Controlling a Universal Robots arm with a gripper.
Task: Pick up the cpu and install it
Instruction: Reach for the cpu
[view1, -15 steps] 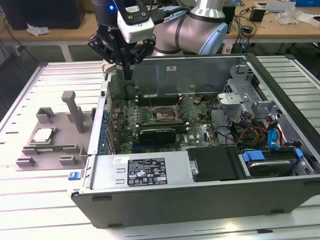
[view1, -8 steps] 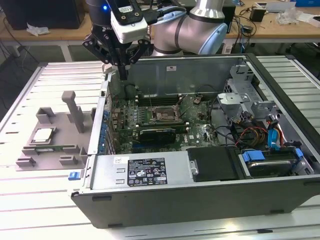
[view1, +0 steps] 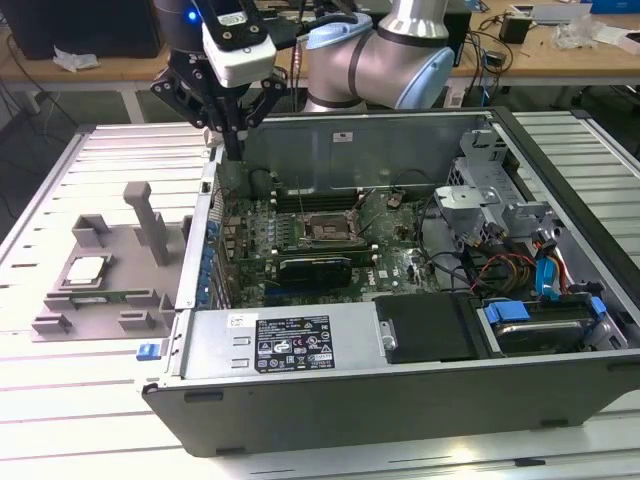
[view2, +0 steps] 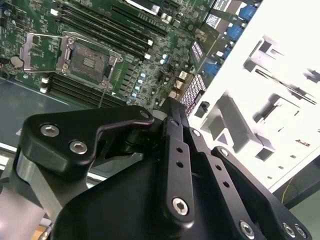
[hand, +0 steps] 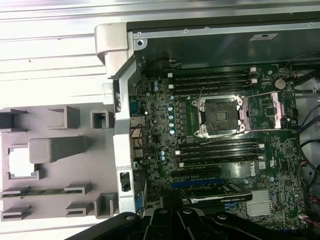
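The claw (view1: 233, 150) hangs above the rim of the computer case (view1: 400, 400), fingers pinched together on nothing. In the exterior view the cpu (view1: 85, 268) lies in a grey holder (view1: 122, 262) on the surface (view1: 80, 420), at eight o'clock from the claw.

The motherboard (view1: 300, 235) is green, the case (view1: 400, 400) dark grey, the cpu (view1: 85, 268) pale silver on a matte grey holder (view1: 125, 275), the gripper (view1: 233, 150) black, the table (view1: 60, 400) white with ribbed lines.

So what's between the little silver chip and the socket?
In the exterior view, a grey post and the case's side wall stand between the chip and the socket.
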